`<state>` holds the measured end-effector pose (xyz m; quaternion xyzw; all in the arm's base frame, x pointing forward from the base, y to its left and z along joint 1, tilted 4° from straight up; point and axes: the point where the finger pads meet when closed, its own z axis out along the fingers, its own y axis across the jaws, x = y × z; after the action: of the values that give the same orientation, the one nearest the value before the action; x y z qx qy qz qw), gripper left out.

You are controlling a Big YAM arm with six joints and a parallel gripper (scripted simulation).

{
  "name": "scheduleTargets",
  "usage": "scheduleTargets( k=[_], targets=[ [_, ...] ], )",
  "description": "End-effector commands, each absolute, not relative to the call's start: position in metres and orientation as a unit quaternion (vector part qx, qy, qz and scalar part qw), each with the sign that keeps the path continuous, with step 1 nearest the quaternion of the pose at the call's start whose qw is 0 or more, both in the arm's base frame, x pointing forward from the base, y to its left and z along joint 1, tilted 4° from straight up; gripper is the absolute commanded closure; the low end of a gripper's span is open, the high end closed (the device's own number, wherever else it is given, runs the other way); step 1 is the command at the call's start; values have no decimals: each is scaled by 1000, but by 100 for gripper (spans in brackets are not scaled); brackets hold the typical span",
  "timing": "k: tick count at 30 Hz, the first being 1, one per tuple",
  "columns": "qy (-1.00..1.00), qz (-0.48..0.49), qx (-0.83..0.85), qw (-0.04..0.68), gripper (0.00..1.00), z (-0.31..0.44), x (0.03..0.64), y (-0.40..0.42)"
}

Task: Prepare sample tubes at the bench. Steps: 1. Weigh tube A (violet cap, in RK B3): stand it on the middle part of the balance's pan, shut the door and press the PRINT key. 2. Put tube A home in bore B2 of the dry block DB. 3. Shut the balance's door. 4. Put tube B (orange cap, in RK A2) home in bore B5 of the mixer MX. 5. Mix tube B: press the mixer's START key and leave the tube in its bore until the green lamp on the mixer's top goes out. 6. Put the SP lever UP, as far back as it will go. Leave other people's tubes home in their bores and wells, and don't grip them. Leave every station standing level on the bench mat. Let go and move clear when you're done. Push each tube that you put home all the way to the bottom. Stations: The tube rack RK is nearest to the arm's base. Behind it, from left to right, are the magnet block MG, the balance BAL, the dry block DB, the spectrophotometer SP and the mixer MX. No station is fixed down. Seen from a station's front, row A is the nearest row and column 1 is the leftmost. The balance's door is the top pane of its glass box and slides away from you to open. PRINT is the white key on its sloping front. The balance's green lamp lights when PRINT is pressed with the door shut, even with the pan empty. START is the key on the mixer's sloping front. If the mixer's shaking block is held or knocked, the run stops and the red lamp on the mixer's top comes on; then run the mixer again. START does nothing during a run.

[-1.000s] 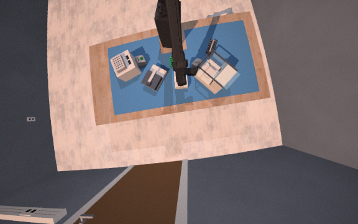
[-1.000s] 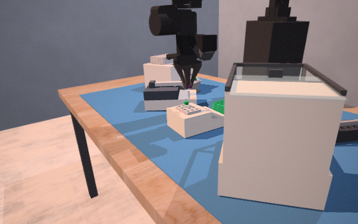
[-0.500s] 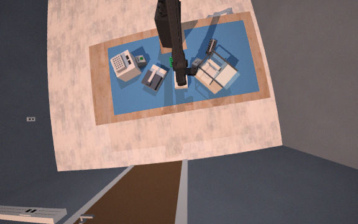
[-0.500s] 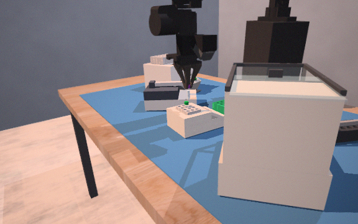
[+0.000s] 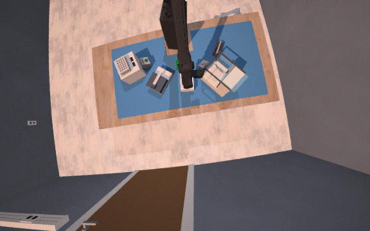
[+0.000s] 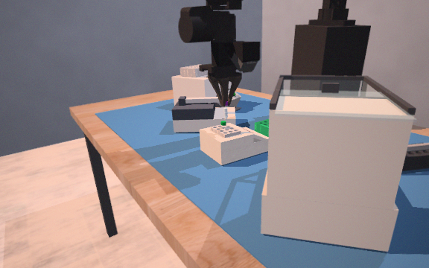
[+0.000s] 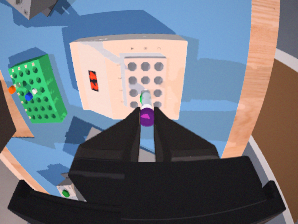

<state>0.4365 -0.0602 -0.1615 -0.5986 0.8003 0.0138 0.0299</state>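
Tube A: the violet-capped tube (image 6: 226,103) (image 7: 146,116) is held above the dry block's bores, its cap between the fingertips and its body pointing down.
Gripper (image 6: 226,104) (image 7: 147,113): the fingers are clamped on the violet cap.
Dry block (image 5: 187,89) (image 6: 242,149) (image 7: 105,105): a green cap is seen in its bore field, close to the tube in the wrist view.
Green rack (image 5: 176,63) (image 6: 262,127) (image 7: 57,92): an orange cap (image 7: 12,90) is seen at its edge.
Balance (image 5: 225,93) (image 6: 334,160): it is set on one side of the dry block; the spectrophotometer (image 5: 153,86) (image 6: 194,112) is placed on the other.
Blue mat (image 5: 140,102) (image 6: 125,119) (image 7: 210,30): it is bordered by the wooden bench top (image 5: 105,96) (image 6: 155,190) (image 7: 262,50).
Bench leg (image 6: 100,186): dark, upright.
Floor (image 5: 140,135) (image 6: 51,186): pale and mottled.
Wall (image 5: 11,80) (image 6: 88,45): blue-grey, fitted with a small white socket (image 5: 32,122).
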Motion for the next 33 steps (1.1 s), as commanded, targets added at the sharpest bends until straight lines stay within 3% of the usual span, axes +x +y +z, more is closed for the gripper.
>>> scheduleTargets(
  k=[1, 33],
  targets=[
    [800, 7, -599, 38, 91, -157, 445, -61],
    [799, 6, -599, 40, 91, -156, 441, -53]
  ],
)
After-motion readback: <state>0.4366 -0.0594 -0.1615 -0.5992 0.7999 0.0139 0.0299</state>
